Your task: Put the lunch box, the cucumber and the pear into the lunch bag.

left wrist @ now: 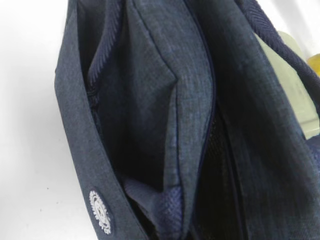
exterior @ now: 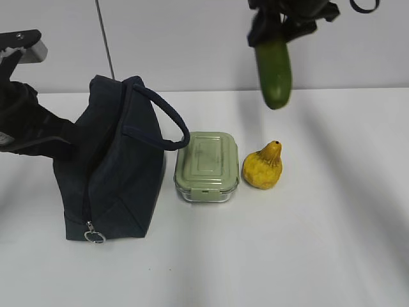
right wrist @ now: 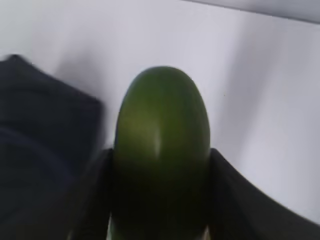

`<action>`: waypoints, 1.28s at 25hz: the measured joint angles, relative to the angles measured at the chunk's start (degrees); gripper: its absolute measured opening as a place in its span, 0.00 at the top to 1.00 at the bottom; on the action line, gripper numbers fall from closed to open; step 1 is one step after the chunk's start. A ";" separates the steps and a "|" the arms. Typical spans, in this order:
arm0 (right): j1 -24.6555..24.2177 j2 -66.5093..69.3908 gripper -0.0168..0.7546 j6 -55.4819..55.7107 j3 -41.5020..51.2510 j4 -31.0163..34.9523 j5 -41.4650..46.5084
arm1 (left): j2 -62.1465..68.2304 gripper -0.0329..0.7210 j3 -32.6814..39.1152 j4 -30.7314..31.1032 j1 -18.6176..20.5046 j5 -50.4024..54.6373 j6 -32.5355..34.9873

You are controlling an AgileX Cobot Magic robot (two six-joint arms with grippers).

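The navy lunch bag (exterior: 115, 185) stands at the left, its top gaping open in the left wrist view (left wrist: 165, 100). The lunch box (exterior: 206, 165) with its sage-green lid sits on the table just right of the bag. The yellow pear (exterior: 263, 167) stands right of the box. My right gripper (exterior: 281, 29) holds the dark green cucumber (exterior: 273, 73), which hangs end-down high above the pear and fills the right wrist view (right wrist: 160, 130). My left arm (exterior: 29, 121) meets the bag's left side. Its fingers are hidden.
The bag's silver zip pull (exterior: 94, 236) hangs at its near lower corner, and a loop handle (exterior: 167, 121) arches toward the lunch box. A slice of the box (left wrist: 295, 95) and the pear (left wrist: 314, 62) shows past the bag. White table surrounds them.
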 joint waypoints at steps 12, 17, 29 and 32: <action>19.16 3.55 0.49 -26.00 -0.61 30.80 -16.02 | 0.00 0.97 -0.32 0.01 0.00 -0.11 0.00; 20.20 7.11 0.49 -30.88 -0.61 33.59 -20.50 | 0.00 0.97 -0.32 0.01 0.00 -0.11 0.00; 19.87 11.44 0.48 -25.47 -0.28 15.07 -18.63 | 0.00 0.97 -0.37 0.12 0.00 -0.06 0.00; 19.87 11.44 0.37 -24.52 -0.28 15.35 -18.65 | 0.00 0.97 -0.37 0.12 0.00 -0.06 0.00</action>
